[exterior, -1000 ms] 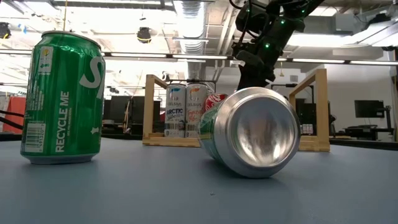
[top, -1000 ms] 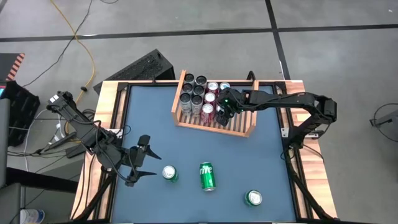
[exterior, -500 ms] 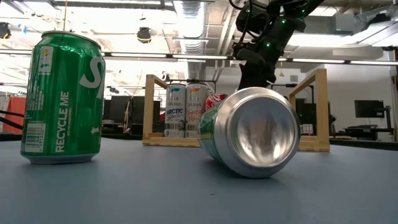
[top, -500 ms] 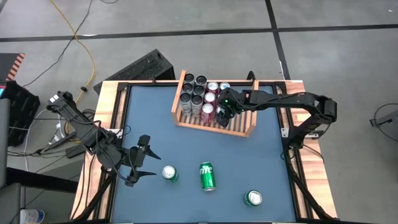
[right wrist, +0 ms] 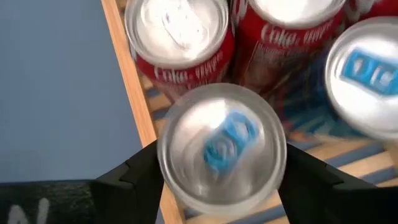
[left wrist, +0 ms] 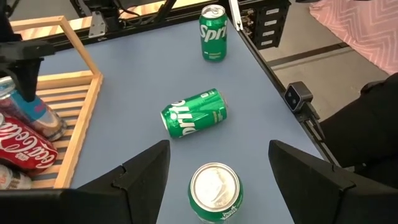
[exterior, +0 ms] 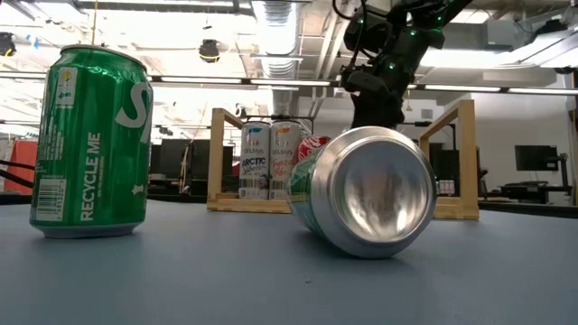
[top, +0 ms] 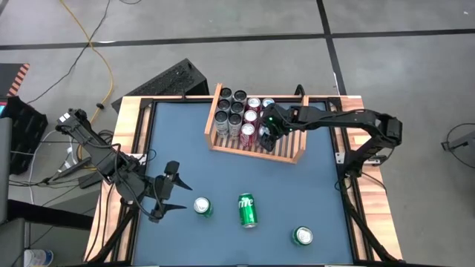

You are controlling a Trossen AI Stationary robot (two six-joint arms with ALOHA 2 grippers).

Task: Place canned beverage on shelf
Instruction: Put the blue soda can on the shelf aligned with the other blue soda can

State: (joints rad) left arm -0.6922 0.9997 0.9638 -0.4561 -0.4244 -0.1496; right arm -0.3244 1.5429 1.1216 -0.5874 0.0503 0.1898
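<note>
Over the last second almost nothing on the table has shifted; only the right gripper (top: pixel 265 134) has eased its jaws a touch wider and dipped slightly over the shelf (top: pixel 286 155). From where I stand, that gripper hangs straight above a silver can with a blue tab (right wrist: pixel 221 148), which stands upright on the slatted base just inside the shelf's low front rim, next to the red cola cans (right wrist: pixel 180 43). The fingers (right wrist: pixel 140 173) sit on either side of the can's top, spread about as wide as the can; I cannot tell whether they are touching it or have just let go. The can's long axis runs straight up into the wrist, so I judge a clean vertical lift is what clears it.

The left gripper (top: pixel 169 194) waits near the table's front, jaws open and empty, with an upright green Sprite can (left wrist: pixel 214 191) directly ahead between its fingers. It is the arm nearer the three green cans left on the table.
</note>
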